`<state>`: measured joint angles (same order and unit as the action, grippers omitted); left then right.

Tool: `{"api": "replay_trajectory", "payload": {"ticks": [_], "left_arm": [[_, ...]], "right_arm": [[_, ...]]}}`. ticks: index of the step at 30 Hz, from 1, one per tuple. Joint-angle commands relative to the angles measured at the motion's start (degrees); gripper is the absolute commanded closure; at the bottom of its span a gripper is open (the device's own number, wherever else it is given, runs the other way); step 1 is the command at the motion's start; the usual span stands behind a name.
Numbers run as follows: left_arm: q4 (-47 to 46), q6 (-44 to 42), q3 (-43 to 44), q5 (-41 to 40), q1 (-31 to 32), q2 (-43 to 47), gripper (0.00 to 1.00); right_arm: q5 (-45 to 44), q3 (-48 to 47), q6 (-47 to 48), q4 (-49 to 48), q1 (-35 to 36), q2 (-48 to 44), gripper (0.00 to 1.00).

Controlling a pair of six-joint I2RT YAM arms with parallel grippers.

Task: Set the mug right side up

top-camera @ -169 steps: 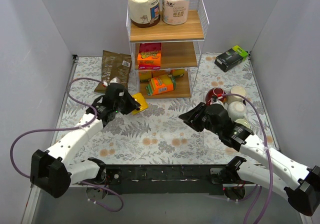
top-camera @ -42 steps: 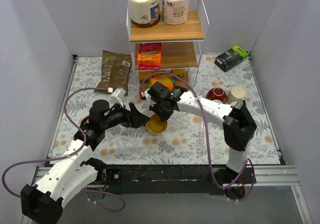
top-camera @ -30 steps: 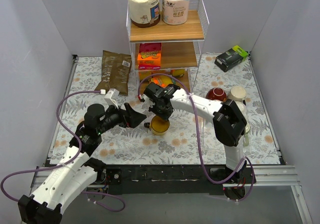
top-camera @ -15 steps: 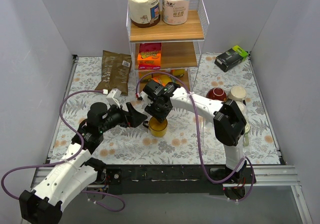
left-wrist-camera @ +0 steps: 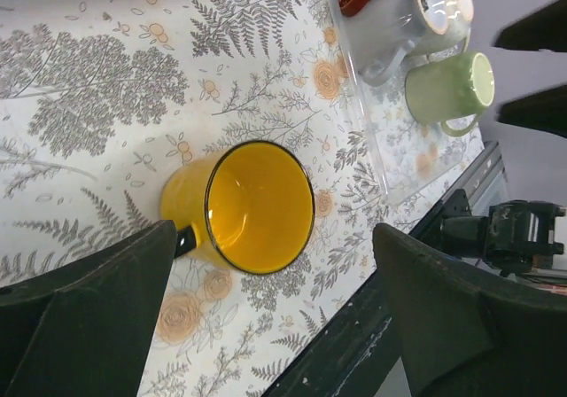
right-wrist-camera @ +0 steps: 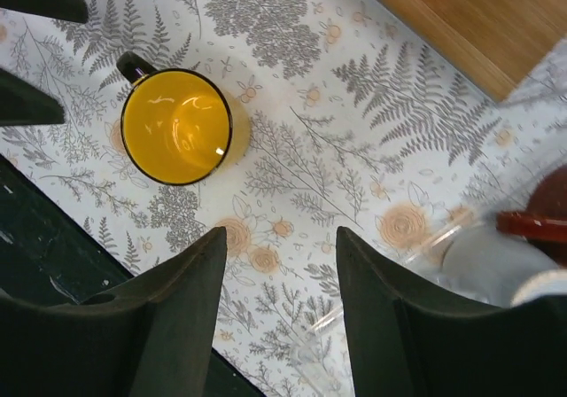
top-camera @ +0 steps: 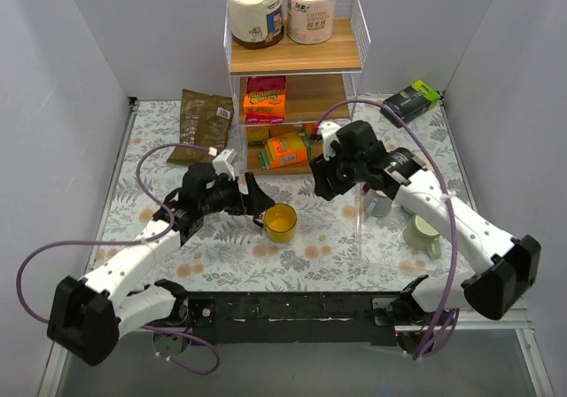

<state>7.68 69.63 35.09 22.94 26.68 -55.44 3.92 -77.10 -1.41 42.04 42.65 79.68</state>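
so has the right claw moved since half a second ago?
Yes: the right claw left the yellow mug, moving right and up-frame toward the shelf rack.

Mug upright on the worktop, about mid-width, closer to the near edge than the far one. Left gripper just beside it on the left; right gripper behind and to its right, apart from it.

Rack at the middle of the far edge, two paper rolls on its top shelf, packets on the shelves below. Bag flat just left of the rack. Box in the far right corner. Several cups right of the mug, toward the right edge.
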Motion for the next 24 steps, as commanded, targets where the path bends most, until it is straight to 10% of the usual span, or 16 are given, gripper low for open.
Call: {"api": "replay_trajectory", "payload": {"ticks": [1,12,24], "left_arm": [[-0.2,-6.7,8.5,1.9,2.8,-10.9,0.12],[10.9,-22.2,18.1,-5.4,5.9,-23.2,0.35],[13.2,-27.6,19.9,-0.2,6.3,-30.0,0.37]], "right_arm": [[2.9,4.3,-2.7,-2.6,-3.1,-6.1,0.4],[4.7,8.5,-1.7,-1.7,-5.3,-14.2,0.4],[5.5,11.4,-1.3,-2.8,-6.8,-16.0,0.4]]}}
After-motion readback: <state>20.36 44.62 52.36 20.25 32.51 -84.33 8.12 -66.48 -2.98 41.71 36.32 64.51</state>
